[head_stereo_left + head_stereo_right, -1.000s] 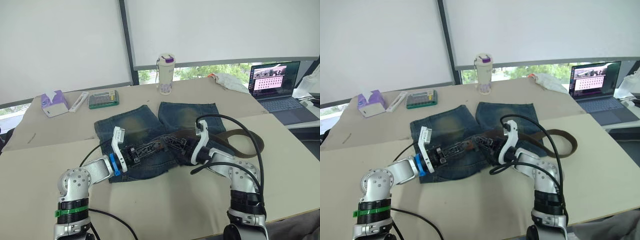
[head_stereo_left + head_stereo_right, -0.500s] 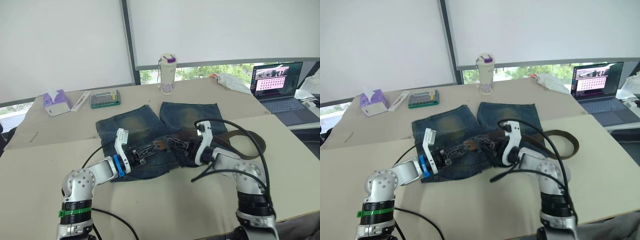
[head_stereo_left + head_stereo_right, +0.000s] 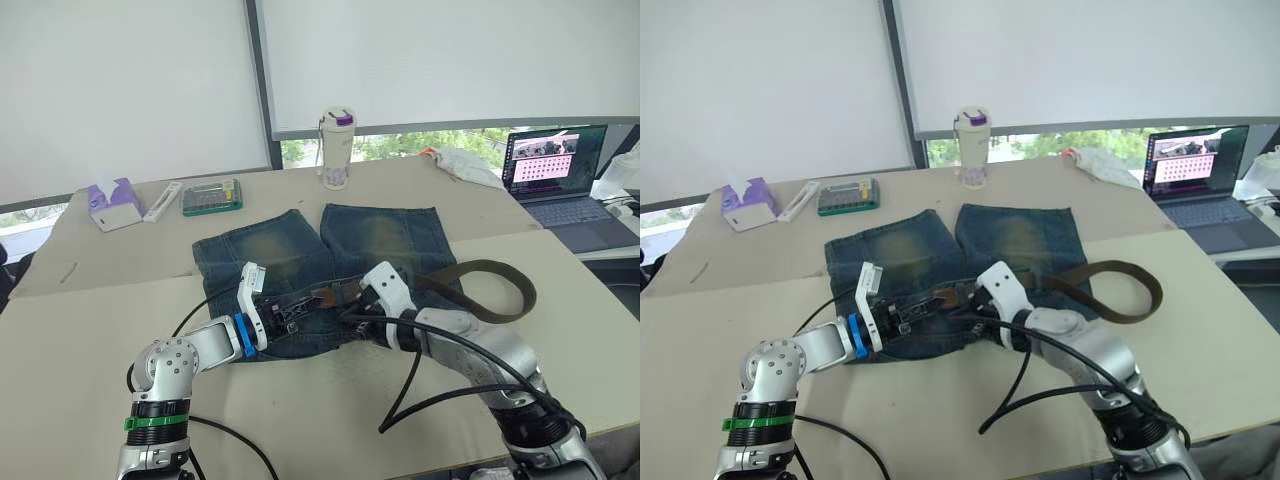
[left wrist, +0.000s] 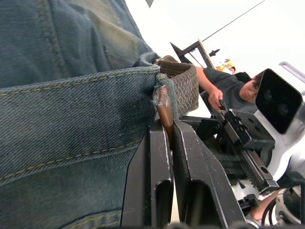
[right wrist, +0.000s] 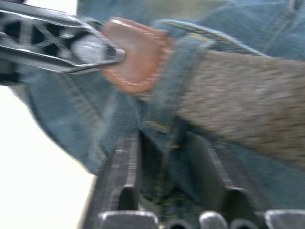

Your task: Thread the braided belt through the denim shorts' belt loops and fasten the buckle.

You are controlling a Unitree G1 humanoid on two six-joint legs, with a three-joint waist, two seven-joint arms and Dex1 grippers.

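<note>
Pinching the reddish-brown leather tip (image 4: 164, 107) edge-on between its two black fingers, the left gripper (image 3: 300, 308) was shut tight on the end of the belt (image 3: 480, 268), most likely so it could draw the strap onward along the waistband (image 4: 81, 93). The right gripper (image 3: 352, 318) sat just beside it over the same stretch of waistband, its fingers apart and straddling the denim below a belt loop (image 5: 172, 67), seemingly to hold the cloth down while the strap slid; whether those fingers actually pressed the fabric was hard to tell from the blurred wrist view.

The shorts (image 3: 262, 252) lay flat on the table (image 3: 90, 330), legs pointing away from the robot and waistband nearest it. One loop already had the strap through it, the tip poking out on the left gripper's side. The rest of the belt curved away to the robot's right in a loose open bend on the tabletop, well apart from both grippers, so most of the threading appeared to remain. The buckle could not be picked out.

The denim looked faded and soft, with yellow stitching and worn patches on the legs. The strap was a coarse olive-brown weave, thick and limp; the leather tip was smooth, rounded and stitched around its edge.
</note>
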